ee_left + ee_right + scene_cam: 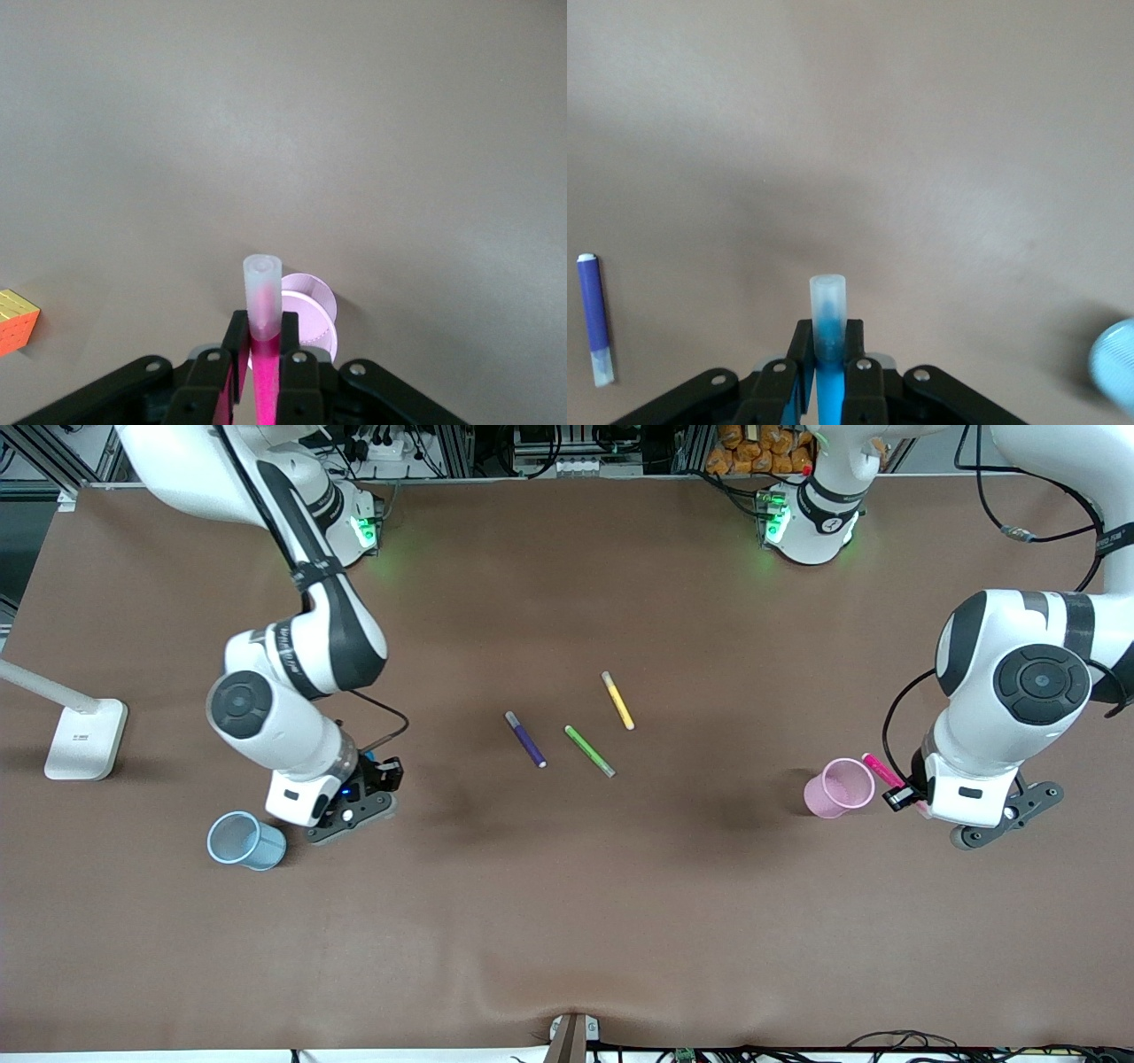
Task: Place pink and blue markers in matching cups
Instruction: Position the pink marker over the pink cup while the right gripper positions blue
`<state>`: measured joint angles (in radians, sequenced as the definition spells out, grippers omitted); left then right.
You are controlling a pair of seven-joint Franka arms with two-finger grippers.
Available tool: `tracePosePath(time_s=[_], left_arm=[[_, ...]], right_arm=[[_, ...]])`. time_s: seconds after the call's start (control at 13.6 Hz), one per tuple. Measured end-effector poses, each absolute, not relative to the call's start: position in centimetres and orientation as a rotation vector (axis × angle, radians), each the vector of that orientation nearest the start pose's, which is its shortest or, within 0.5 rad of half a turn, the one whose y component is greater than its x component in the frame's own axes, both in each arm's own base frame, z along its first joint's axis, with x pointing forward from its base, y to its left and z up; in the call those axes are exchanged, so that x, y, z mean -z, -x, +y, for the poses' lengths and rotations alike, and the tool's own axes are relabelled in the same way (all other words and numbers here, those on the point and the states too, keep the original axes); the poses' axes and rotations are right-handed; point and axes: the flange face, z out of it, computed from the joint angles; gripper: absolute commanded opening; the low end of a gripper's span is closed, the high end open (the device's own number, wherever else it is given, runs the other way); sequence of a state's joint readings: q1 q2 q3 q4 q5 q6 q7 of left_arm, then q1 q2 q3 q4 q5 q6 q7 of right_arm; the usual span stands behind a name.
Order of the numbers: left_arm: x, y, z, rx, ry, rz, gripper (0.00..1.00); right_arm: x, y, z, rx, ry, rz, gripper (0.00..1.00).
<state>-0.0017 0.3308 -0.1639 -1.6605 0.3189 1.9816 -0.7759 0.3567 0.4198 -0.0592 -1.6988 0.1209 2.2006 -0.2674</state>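
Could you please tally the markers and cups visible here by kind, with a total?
Markers: 5, namely pink marker in left gripper, blue marker in right gripper, purple, green, yellow.
Cups: 2, namely pink cup, blue cup.
Total: 7

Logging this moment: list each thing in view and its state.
Pink marker: clamped in left end effector.
Blue marker: clamped in right end effector.
Pink cup: upright, empty.
Blue cup: upright, empty.
Purple pen, green pen, yellow pen: lying flat.
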Motion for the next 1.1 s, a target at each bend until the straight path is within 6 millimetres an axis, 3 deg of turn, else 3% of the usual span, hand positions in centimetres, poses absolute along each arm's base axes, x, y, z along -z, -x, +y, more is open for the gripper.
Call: tracePosePath(time_s=[0.29, 0.52, 0.81, 1.1], left_arm=[[-41.1, -65.1, -7.0, 0.200, 2.737, -0.838, 0.00], [-39.2, -65.1, -7.4, 0.211, 2.667, -0.948, 0.00], [-37.4, -65.3, -7.0, 0.191, 2.616, -1.065, 0.00], [-33.0, -65.2, -9.0, 0.202, 2.505, -1.184, 0.00]], right_arm=[[-38.9, -66.0, 17.7, 0.229, 2.892, -0.950, 0.00], [-40.3, -66.8, 15.2, 0.308, 2.757, -1.016, 0.00], [-40.4, -67.7, 10.3, 0.439, 2.547, -1.142, 0.00], [-40.2, -68.0, 5.0, 0.548, 2.363, -1.314, 0.00]])
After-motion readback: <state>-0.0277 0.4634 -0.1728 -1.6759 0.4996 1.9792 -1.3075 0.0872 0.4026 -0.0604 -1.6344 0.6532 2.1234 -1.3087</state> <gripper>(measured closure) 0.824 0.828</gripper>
